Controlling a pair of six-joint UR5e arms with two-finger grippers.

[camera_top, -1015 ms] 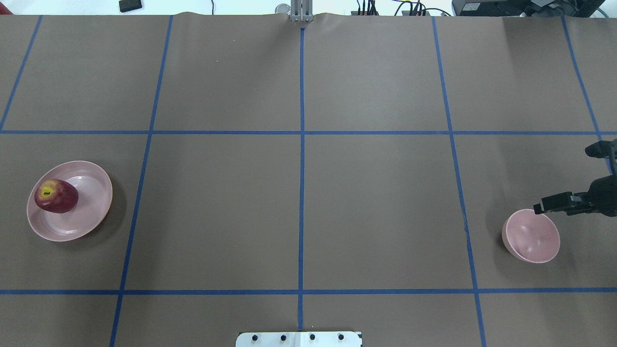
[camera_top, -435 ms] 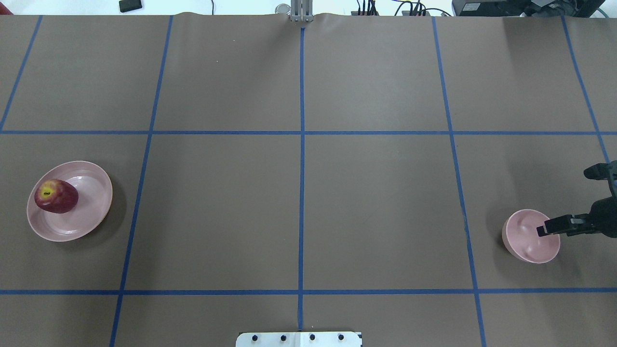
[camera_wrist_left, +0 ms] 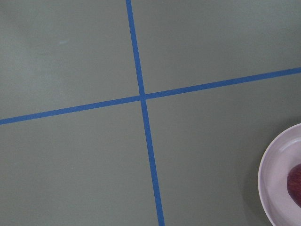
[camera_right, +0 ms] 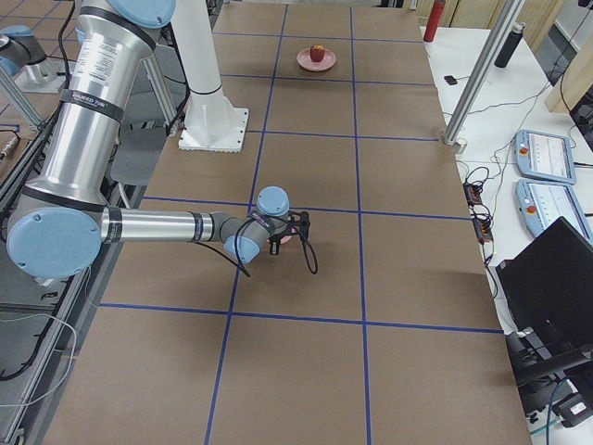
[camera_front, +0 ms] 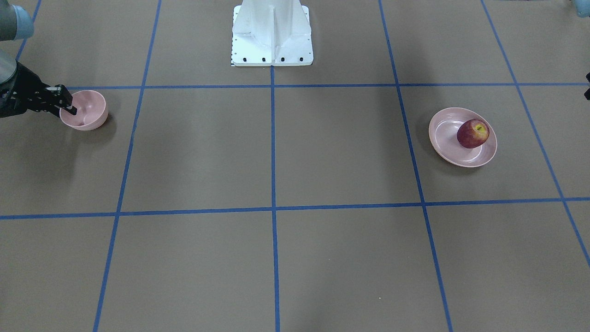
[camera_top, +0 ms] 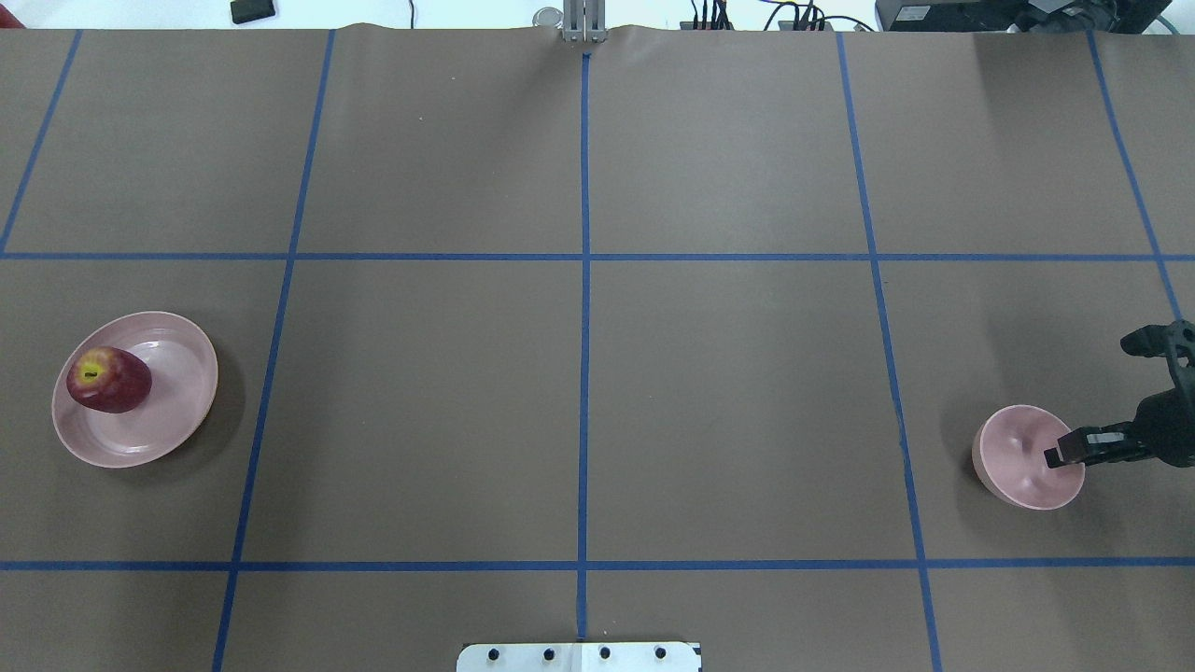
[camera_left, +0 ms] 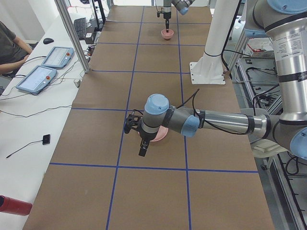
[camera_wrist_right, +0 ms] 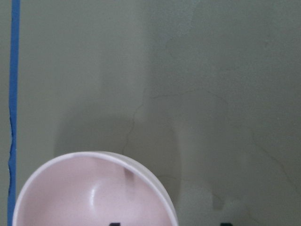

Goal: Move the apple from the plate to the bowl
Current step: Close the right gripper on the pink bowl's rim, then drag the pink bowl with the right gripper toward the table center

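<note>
Bowl (camera_top: 1018,471) and apple (camera_top: 107,378) lie well apart, so your right tool (camera_top: 1072,455) straddles the bowl's rim, jaws half open, probably to fetch it. Your left tool (camera_left: 135,140) hangs by the plate (camera_top: 177,411); it is open

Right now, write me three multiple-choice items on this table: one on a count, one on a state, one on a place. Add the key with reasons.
1. How many pink dishes stand on the table?
A. one
B. two
C. three

2. The right gripper has its jaws
A. open at the rim of the bowl
B. shut around the whole bowl
C. shut, far from any dish

3. The apple lies
A. in the bowl
B. on the plate
C. on the bare table

Key:
1 B: only the plate and the bowl are there.
2 A: the jaws are half open, one over the bowl's rim.
3 B: the overhead and front-facing views both show it resting on the plate.
</note>
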